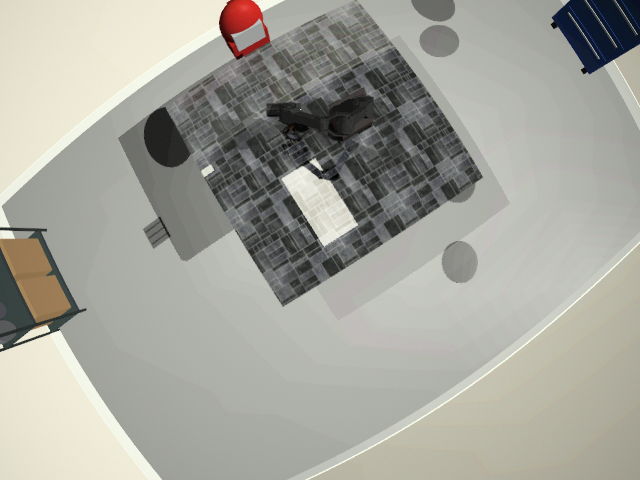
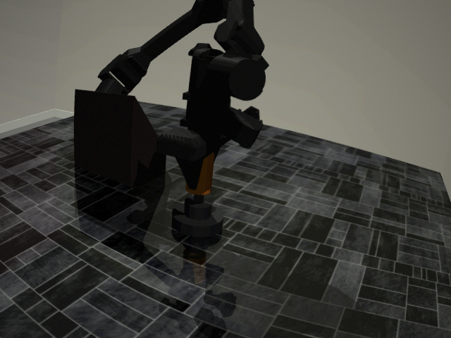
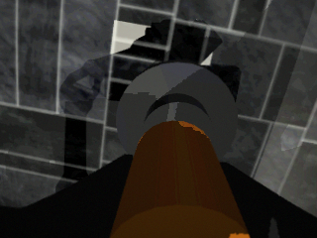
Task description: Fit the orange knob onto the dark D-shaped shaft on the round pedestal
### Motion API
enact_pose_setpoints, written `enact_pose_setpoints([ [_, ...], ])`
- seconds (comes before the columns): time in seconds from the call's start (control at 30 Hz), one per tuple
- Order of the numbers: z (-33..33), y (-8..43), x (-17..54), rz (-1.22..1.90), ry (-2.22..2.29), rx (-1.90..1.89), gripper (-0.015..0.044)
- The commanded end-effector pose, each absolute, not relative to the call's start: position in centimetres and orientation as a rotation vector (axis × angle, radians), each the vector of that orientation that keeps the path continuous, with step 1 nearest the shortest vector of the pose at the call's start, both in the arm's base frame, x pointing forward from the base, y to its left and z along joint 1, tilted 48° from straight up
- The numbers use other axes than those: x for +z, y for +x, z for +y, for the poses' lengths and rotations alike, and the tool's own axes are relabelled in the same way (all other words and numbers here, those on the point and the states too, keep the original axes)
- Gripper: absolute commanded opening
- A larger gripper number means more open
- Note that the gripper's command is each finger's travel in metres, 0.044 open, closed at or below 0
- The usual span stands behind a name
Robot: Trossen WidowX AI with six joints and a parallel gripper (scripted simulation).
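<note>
The orange knob is upright between the fingers of my gripper, which is shut on it. The round dark pedestal stands on the table, with a smaller raised step in its middle. The knob's lower end is right over the step. A short piece of the dark shaft shows between knob and step in the exterior view. Whether the shaft's tip is inside the hole cannot be told. The knob hides the shaft in the wrist view, and the flat sides are not visible.
A dark brown block with a sloping side stands left of the gripper in the exterior view. The patterned table bears a bright lit patch. A red rounded bin is beyond the table's edge, a blue cabinet farther off.
</note>
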State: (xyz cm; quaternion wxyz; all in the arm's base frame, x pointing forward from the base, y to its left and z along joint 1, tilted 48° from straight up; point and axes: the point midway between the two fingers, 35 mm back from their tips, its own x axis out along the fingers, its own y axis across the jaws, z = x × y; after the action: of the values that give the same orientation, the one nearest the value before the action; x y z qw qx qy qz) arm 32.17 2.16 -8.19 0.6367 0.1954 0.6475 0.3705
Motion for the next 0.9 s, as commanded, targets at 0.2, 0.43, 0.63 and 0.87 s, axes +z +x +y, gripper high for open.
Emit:
enact_pose_setpoints([
  [0.2, 2.01, 32.35, -8.21, 1.45, 0.415, 0.872, 0.0],
  [0.43, 1.91, 32.55, -8.24, 1.45, 0.415, 0.872, 0.0],
  [0.63, 2.01, 32.55, -8.11, 1.45, 0.415, 0.872, 0.0],
  [0.87, 2.11, 32.32, -8.25, 1.45, 0.415, 0.872, 0.0],
])
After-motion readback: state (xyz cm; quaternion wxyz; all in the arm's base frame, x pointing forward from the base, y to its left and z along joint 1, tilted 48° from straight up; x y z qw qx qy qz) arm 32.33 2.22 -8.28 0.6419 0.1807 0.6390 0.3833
